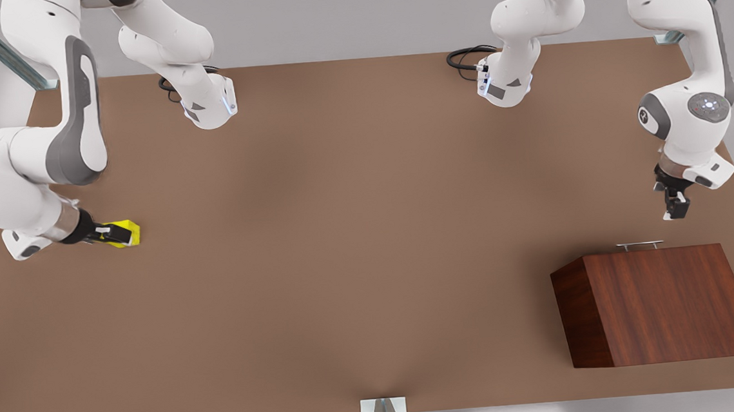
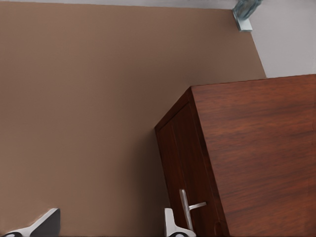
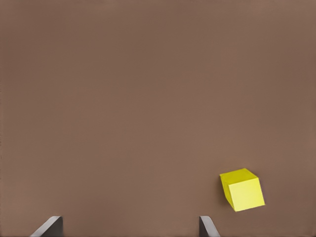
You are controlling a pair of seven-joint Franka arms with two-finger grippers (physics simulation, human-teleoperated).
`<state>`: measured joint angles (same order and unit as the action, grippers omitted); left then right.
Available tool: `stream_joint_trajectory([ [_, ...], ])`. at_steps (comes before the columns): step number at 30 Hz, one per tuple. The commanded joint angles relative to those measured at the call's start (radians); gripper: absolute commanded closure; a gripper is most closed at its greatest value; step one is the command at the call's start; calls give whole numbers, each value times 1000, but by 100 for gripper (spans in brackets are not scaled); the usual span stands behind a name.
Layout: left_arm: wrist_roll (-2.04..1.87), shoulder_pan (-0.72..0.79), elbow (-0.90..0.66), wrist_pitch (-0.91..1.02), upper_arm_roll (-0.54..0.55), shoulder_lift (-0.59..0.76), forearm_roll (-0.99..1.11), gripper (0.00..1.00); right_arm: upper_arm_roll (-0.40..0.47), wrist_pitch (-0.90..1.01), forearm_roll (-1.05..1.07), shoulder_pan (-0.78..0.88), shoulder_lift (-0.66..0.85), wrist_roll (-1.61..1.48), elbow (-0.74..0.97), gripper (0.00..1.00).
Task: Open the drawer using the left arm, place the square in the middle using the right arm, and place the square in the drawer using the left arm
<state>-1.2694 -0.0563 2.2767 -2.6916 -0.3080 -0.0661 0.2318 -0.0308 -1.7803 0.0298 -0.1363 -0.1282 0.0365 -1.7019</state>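
Drawer [image 1: 651, 249] first: it sits flush in the slant-topped wooden cabinet [image 1: 664, 305], pushed all the way in, thin silver bar handle [image 1: 640, 246] poking out of the cabinet face toward the robot bases. The cabinet stands on the desk [image 1: 357, 245] over at the front view's right. In the left wrist view you can see the handle [image 2: 186, 210] close up on the dark front panel of the cabinet [image 2: 256, 153].

Left pincer [image 1: 675, 207] hangs just short of that handle, not touching it — its two pale fingertips [image 2: 170, 226] sit well apart in the wrist view, so it's spread.

Yellow cube [image 1: 126, 234] is way across the desk at the front view's left, resting on the brown top. The right pincer [image 1: 110, 234] is right at it, and the front view has the dark fingers overlapping the cube. In the right wrist view the cube [image 3: 242, 189] lies off to one side of the spread fingertips [image 3: 207, 228], not between them — so spread, nothing pinched.

Middle of the desk [image 1: 369, 232] is just plain brown surface.
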Motion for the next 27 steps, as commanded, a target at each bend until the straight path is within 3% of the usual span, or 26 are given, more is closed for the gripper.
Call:
stream_joint_trajectory([
  [1, -673, 128, 4, -188, 0, -14, -26, 0, 2, 85, -4, -23, 1, -105, 15, 0],
  [5, -673, 128, 60, -289, 0, -15, -26, 0, -3, -139, 12, -29, 73, -213, -209, 0],
  [9, -670, 128, 72, -287, -2, -23, -19, 0, -11, -238, 61, -20, 32, -283, -231, 0],
  [15, -670, 127, 72, -289, -2, -34, -14, 0, -12, -283, 58, -111, -34, -449, -265, 0],
  [18, -668, 127, 70, -290, -2, -46, -14, 0, -14, -280, 58, -146, -27, -549, -294, 0],
  [20, -667, 128, 72, -286, -2, -47, -12, 0, -67, -280, 58, -177, -14, -553, -309, 0],
  [27, -651, 127, 93, -274, -2, -51, 41, 0, -70, -255, 145, -206, 4, -653, -346, 0],
])
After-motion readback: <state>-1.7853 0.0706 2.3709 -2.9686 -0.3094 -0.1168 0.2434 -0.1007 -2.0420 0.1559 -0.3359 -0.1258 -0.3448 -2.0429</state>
